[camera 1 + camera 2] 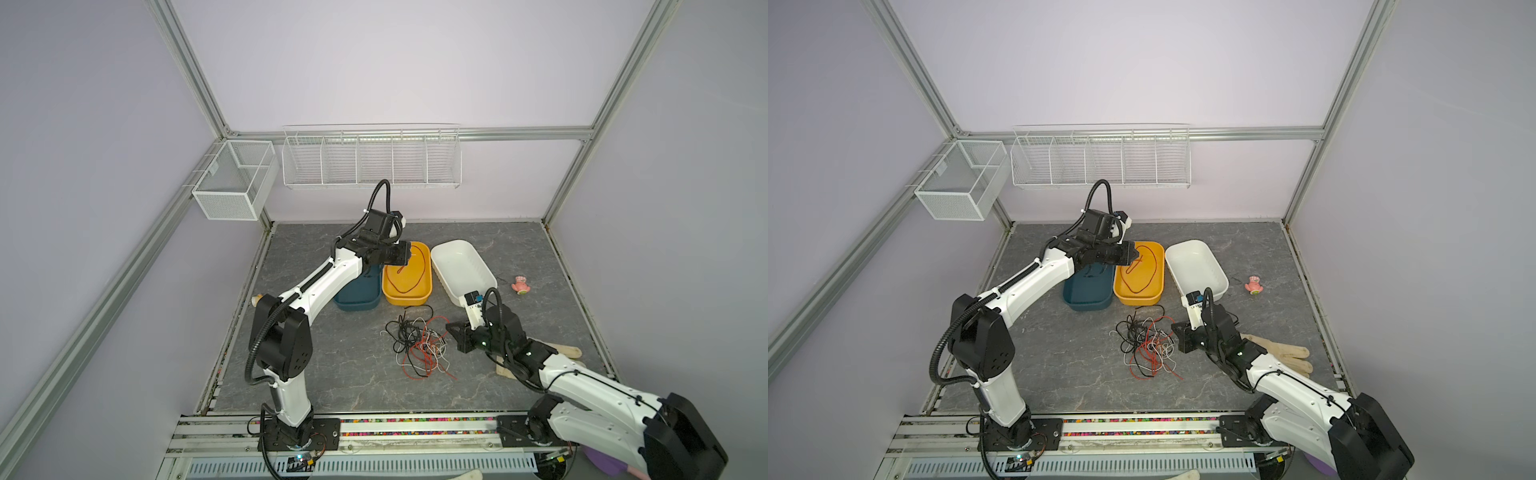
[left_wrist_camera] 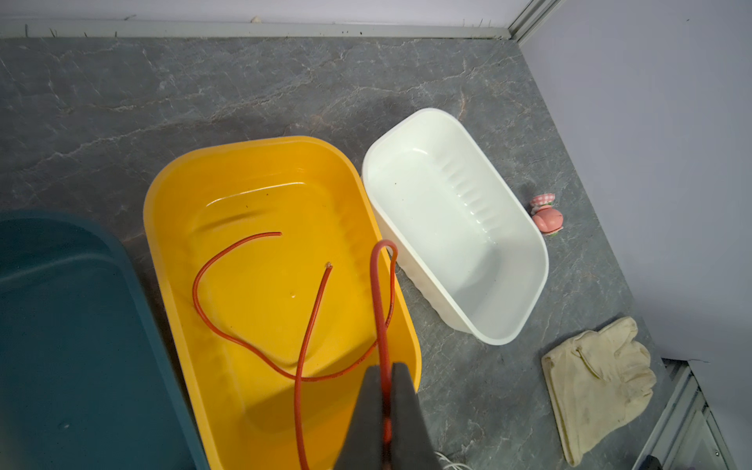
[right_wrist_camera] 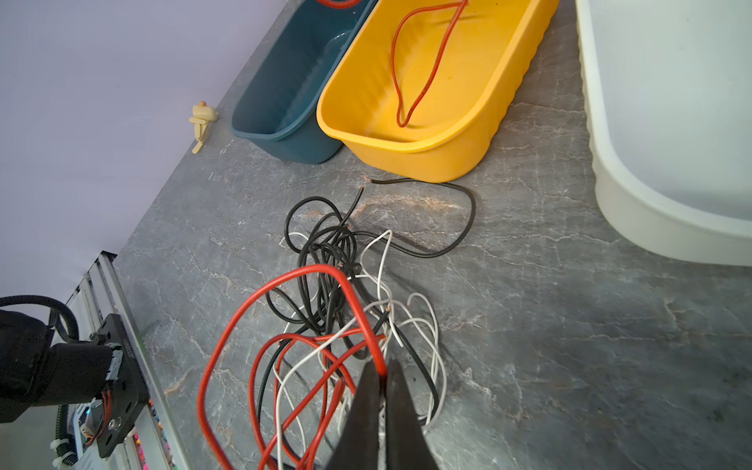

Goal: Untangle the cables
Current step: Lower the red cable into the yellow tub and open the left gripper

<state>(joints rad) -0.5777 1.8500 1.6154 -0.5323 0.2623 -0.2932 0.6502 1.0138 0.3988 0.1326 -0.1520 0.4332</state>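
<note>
The cables point(image 1: 419, 345) lie as a tangle of red-orange, white and black wires on the grey table, in both top views point(image 1: 1148, 345) and in the right wrist view point(image 3: 337, 293). My right gripper point(image 3: 382, 370) is shut on a raised red loop at the tangle's right edge point(image 1: 449, 328). A separate red-orange cable point(image 2: 377, 309) loops inside the yellow tub point(image 2: 154, 228). My left gripper point(image 2: 384, 368) is shut on that cable, hovering over the tub point(image 1: 405, 255). Both of its loose ends rest in the tub.
A teal tub point(image 1: 357, 301) stands left of the yellow tub point(image 1: 428, 286), and a white tub point(image 1: 461, 266) stands to its right. A cream glove point(image 1: 1283, 353) lies under my right arm. A pink toy point(image 1: 520, 285) sits far right, and a beige peg point(image 3: 202, 118) by the left wall.
</note>
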